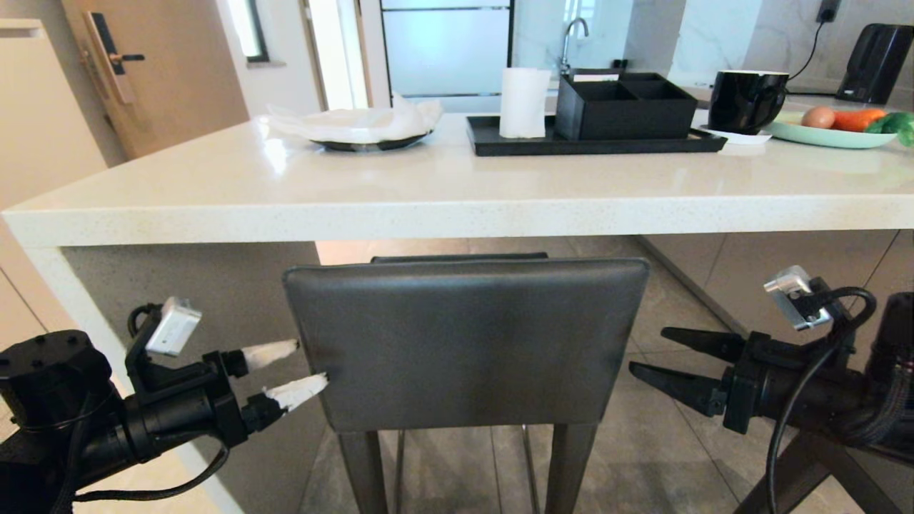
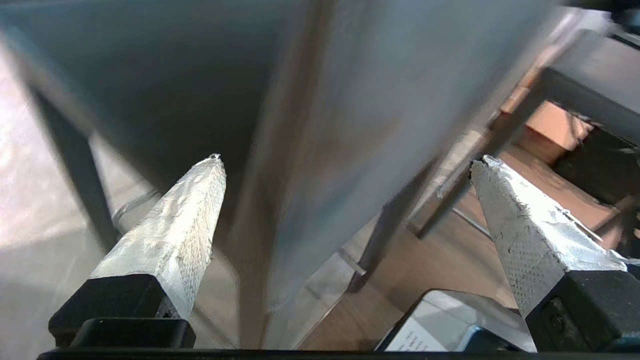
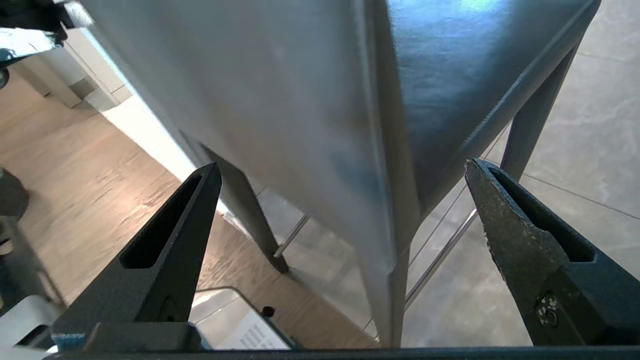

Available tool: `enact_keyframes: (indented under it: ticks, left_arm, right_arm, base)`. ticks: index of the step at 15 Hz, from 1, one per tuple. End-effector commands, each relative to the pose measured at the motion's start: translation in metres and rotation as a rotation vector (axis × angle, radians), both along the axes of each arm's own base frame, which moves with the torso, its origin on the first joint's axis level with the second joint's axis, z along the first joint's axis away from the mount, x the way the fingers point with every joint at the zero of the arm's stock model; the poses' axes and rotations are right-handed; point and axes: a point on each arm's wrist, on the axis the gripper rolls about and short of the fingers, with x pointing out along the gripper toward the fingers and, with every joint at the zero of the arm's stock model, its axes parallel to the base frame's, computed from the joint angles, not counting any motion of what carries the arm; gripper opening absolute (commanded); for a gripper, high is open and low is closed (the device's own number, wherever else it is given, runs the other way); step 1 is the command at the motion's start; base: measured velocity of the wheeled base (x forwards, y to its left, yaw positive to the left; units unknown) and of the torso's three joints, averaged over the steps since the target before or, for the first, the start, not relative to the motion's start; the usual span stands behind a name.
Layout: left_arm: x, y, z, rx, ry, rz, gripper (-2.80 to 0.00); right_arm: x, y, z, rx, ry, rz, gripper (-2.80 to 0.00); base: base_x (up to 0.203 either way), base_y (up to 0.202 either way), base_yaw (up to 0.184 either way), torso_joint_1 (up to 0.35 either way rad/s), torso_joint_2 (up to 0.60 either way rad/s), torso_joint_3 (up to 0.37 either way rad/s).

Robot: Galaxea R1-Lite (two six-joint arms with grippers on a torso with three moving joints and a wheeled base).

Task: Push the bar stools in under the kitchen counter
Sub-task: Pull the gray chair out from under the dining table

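Standing just short of the thick white speckled stone bench [image 1: 443, 207], the dark grey leather bar stool [image 1: 468, 343] remains unpushed (only one shows); left gripper [image 1: 289, 373] and right gripper [image 1: 650, 355] flank its backrest, fingers spread, holding nothing.

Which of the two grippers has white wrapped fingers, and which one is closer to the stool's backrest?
The left gripper has the white wrapped fingers; the right gripper has bare black ones. The left is closer, its fingertips at the edge of the backrest.
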Motion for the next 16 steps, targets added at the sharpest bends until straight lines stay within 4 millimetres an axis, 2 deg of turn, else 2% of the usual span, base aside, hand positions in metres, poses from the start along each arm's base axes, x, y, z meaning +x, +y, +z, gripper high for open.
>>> enact_keyframes:
  ticks: [1, 4, 8, 12, 16]
  left_arm:
    - [0.007, 0.003, -0.010, 0.000, 0.032, 0.004, 0.00]
    - [0.023, -0.001, -0.015, -0.001, 0.035, -0.010, 0.00]
    - [0.034, -0.002, -0.019, -0.005, 0.038, -0.016, 0.00]
    - [0.040, -0.008, -0.012, -0.015, 0.005, -0.034, 0.00]
    - [0.040, -0.023, -0.012, -0.020, 0.015, -0.076, 0.00]
  right_arm:
    - [0.011, 0.003, -0.012, -0.008, 0.040, 0.008, 0.00]
    - [0.030, 0.013, -0.015, -0.007, 0.029, 0.030, 0.00]
    - [0.051, 0.021, -0.017, -0.001, -0.023, 0.048, 0.00]
    - [0.052, 0.039, -0.023, 0.008, -0.023, 0.132, 0.00]
    - [0.058, 0.045, -0.025, 0.017, -0.049, 0.147, 0.00]
  base:
    - [0.000, 0.000, 0.000, 0.000, 0.00, 0.000]
    - [0.000, 0.000, 0.000, 0.000, 0.00, 0.000]
    - [0.000, 0.000, 0.000, 0.000, 0.00, 0.000]
    - [0.000, 0.000, 0.000, 0.000, 0.00, 0.000]
    - [0.000, 0.000, 0.000, 0.000, 0.00, 0.000]
